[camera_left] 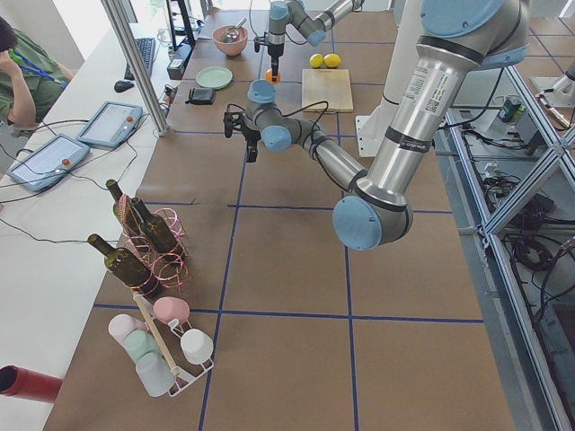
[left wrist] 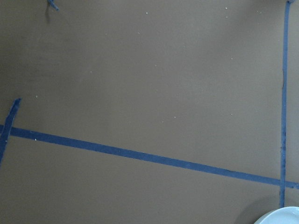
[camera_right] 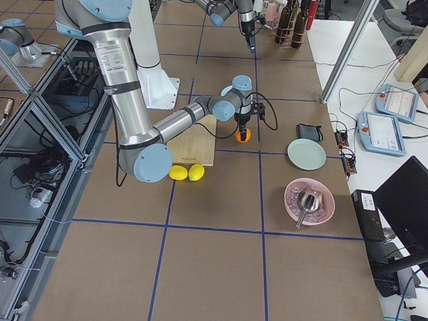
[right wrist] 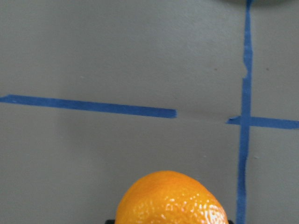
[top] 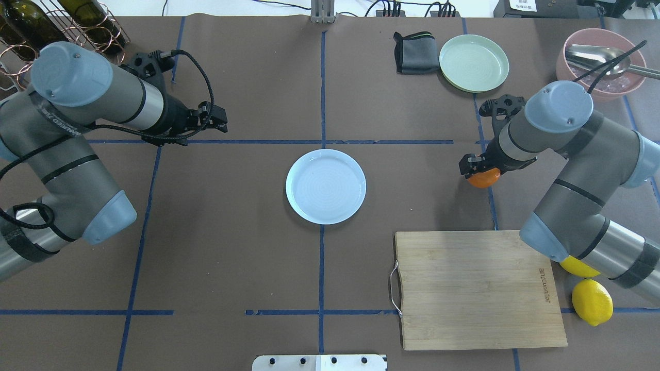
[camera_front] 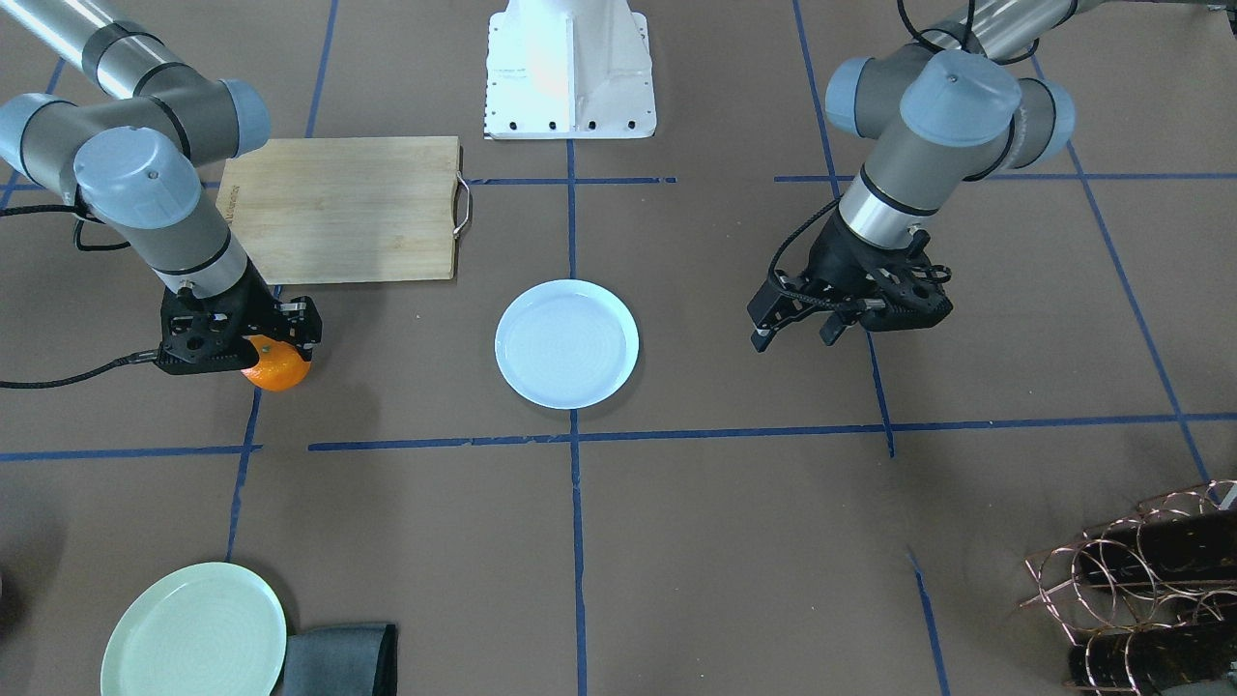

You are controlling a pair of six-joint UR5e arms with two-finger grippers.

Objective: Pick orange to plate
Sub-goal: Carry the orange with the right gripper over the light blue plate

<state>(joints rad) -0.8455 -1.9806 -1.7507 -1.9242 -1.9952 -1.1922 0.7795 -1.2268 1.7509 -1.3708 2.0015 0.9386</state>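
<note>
The desk (top: 232, 232) is covered in matt brown sheeting marked into large squares by blue tape (top: 258, 141). The plate (top: 326, 186) sits near its middle, squarely on the tape line that runs away from the robot's white base (camera_front: 570, 68). The orange (top: 484, 179) is well apart from the plate, out on the robot's right. It is clamped between the right fingers (top: 474, 167), which close down on it from above. Whether it rests on the sheeting or hangs just off it cannot be told. The left fingers (top: 215, 118) are spread apart and grip nothing, hovering well off the plate on the robot's left and slightly beyond it. A bamboo cutting board (top: 474, 288) lies to the plate's right and nearer the robot, with two lemons (top: 592, 301) farther right. Beyond the plate, to the right, are a pale green plate (top: 474, 63), a folded dark cloth (top: 413, 52) and a pink bowl (top: 600, 56) holding a metal spoon. Far beyond the plate on the left stands a copper wire rack (top: 31, 36) of wine bottles. Past the far edge of the desk, a white bench carries tablet-like controllers (camera_left: 108, 124), and a person in green (camera_left: 22, 81) sits there.
</note>
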